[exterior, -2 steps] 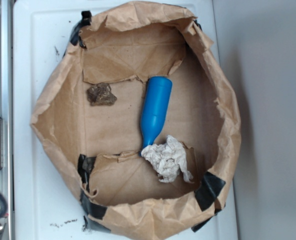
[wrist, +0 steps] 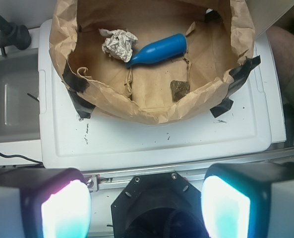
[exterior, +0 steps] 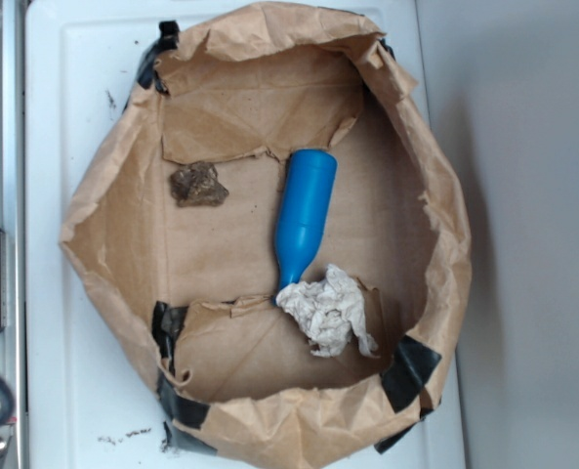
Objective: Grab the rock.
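The small dark brown-grey jagged rock (exterior: pixel 198 185) sits on the floor of the crumpled brown-paper basin (exterior: pixel 113 186), near one side wall and just below a torn paper flap. The blue plastic bottle (exterior: pixel 304 217) lies on its side near the rock but apart from it, and the crumpled whitish paper wad (exterior: pixel 327 309) touches the bottle's narrow end. All of it rests on a white plastic tray top (exterior: pixel 55 117).

The gripper (wrist: pixel 146 206) isn't anywhere near yet. In the wrist view it hangs outside the basin, w/ its two glowing pads (wrist: pixel 65 208) spread wide apart and nothing between them. The rock (wrist: pixel 179 89) shows beyond the paper rim.

What could go wrong, as I see it:
- The paper wall stands between the gripper and the rock. A low, flat approach would prob. snag the rim or crush it inward, maybe dragging the whole basin, since the black tape strips (exterior: pixel 407 369) hold only a few spots.
- The rock is irregular and rough, so the pads may land on a sloped face and squeeze it out sideways. It's short too, so a shallow descent could close on air.
- Going too deep could pinch the loose paper flap along w/ the rock, or press into the floor.
- Drifting toward the bottle could nudge it rolling.
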`<action>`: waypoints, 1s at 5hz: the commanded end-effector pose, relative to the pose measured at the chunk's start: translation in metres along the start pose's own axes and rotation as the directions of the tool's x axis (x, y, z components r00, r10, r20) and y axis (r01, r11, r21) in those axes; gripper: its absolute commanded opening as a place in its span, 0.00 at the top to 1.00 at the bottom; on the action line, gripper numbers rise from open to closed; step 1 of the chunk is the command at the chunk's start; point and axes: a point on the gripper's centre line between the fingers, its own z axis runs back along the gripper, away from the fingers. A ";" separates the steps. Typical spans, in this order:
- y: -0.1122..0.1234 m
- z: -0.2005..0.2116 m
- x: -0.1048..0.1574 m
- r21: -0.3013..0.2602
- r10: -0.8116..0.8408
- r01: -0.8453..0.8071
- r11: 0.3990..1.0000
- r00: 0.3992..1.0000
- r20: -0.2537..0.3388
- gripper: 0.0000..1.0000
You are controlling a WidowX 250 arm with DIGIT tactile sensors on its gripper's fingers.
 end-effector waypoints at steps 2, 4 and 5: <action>0.023 -0.001 0.102 -0.048 -0.055 0.055 0.997 0.998 0.003 0.00; 0.036 -0.020 0.125 -0.034 -0.148 0.148 0.988 0.989 -0.006 0.00; 0.036 -0.020 0.125 -0.034 -0.148 0.148 0.988 0.989 -0.006 0.00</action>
